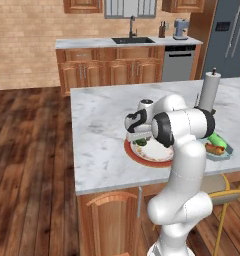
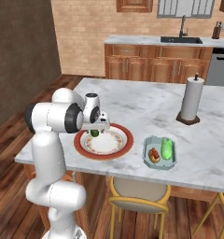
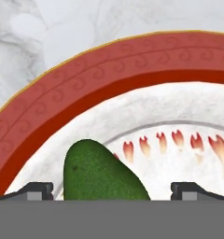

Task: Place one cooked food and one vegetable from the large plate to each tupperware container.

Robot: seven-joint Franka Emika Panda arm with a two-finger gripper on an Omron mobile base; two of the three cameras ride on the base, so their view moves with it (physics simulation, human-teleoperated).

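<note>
Green vegetable (image 3: 102, 172) sits between the wide-open pincer (image 3: 112, 189) tips.

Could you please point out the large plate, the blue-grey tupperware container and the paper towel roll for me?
large plate (image 2: 124, 132): right base view, on its red-brown rim at the right.
blue-grey tupperware container (image 2: 147, 145): right base view, on its left wall.
paper towel roll (image 2: 191, 99): right base view, on the middle of the white roll.
</note>
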